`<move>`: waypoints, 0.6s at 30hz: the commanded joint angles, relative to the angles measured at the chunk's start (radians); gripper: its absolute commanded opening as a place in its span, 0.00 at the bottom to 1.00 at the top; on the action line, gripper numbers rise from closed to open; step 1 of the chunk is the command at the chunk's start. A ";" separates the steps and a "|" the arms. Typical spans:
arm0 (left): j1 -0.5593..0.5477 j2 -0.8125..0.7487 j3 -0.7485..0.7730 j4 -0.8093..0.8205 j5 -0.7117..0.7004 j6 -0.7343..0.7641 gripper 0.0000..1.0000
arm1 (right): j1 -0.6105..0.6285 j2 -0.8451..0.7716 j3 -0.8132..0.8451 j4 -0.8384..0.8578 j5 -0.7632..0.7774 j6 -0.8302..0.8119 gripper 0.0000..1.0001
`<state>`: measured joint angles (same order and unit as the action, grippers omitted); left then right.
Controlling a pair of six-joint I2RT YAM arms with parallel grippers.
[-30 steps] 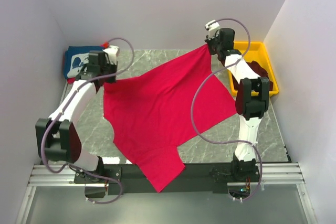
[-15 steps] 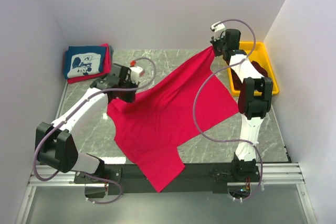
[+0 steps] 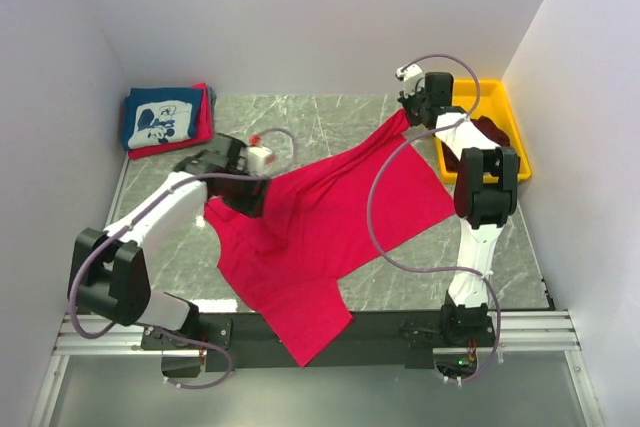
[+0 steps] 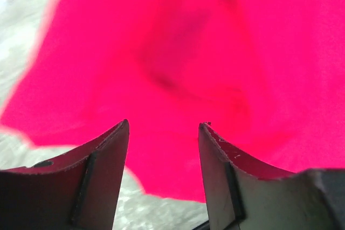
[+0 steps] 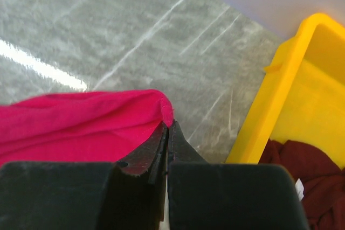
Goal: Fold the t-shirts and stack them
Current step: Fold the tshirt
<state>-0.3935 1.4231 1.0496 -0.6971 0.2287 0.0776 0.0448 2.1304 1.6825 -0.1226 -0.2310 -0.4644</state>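
Note:
A bright red t-shirt (image 3: 320, 227) lies spread over the marble table, one sleeve hanging over the near edge. My left gripper (image 3: 252, 197) hovers open above the shirt's left part (image 4: 178, 52), and nothing is between its fingers (image 4: 110, 149). At the back right my right gripper (image 3: 408, 109) is shut on a corner of the red shirt (image 5: 81, 127), holding it lifted off the table. In the back left corner lies a folded navy t-shirt with a white print (image 3: 160, 117) on top of a folded red one (image 3: 205, 112).
A yellow bin (image 3: 505, 112) stands at the back right, beside my right gripper, with dark maroon cloth (image 3: 497, 132) in it; the same bin (image 5: 302, 95) shows in the right wrist view. White walls close in the back and both sides.
My left gripper swung from the back left toward the table's middle, came down and opened, letting go of the red shirt's corner. That side of the shirt dropped onto the table. The right gripper kept its hold.

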 commanded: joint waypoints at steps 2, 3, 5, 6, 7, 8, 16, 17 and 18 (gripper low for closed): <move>0.185 -0.043 -0.028 -0.030 0.096 0.083 0.60 | -0.008 -0.069 0.044 -0.047 0.021 -0.066 0.00; 0.214 -0.018 -0.026 -0.038 0.101 0.083 0.59 | -0.008 -0.046 0.068 -0.117 0.025 -0.080 0.04; 0.284 0.009 -0.025 -0.032 0.104 0.074 0.59 | -0.006 -0.021 0.142 -0.228 0.056 -0.094 0.37; 0.298 0.025 -0.022 -0.027 0.095 0.070 0.59 | -0.006 -0.012 0.161 -0.251 0.071 -0.089 0.47; 0.312 0.057 -0.022 -0.021 0.081 0.061 0.58 | -0.008 -0.009 0.172 -0.270 0.085 -0.086 0.53; 0.314 0.072 -0.025 -0.018 0.045 0.062 0.58 | -0.008 -0.013 0.186 -0.310 0.091 -0.088 0.58; 0.358 0.216 -0.039 0.027 -0.029 0.022 0.38 | 0.010 -0.157 0.122 -0.488 0.016 -0.108 0.59; 0.360 0.232 -0.027 0.028 -0.035 0.019 0.30 | 0.015 -0.164 0.108 -0.549 0.006 -0.127 0.53; 0.369 0.269 -0.019 0.030 -0.046 0.014 0.27 | 0.021 -0.171 0.100 -0.578 -0.008 -0.135 0.50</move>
<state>-0.0437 1.6455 1.0080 -0.6945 0.2142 0.1070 0.0502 2.0552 1.8034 -0.5484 -0.1917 -0.5591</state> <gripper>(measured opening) 0.304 0.537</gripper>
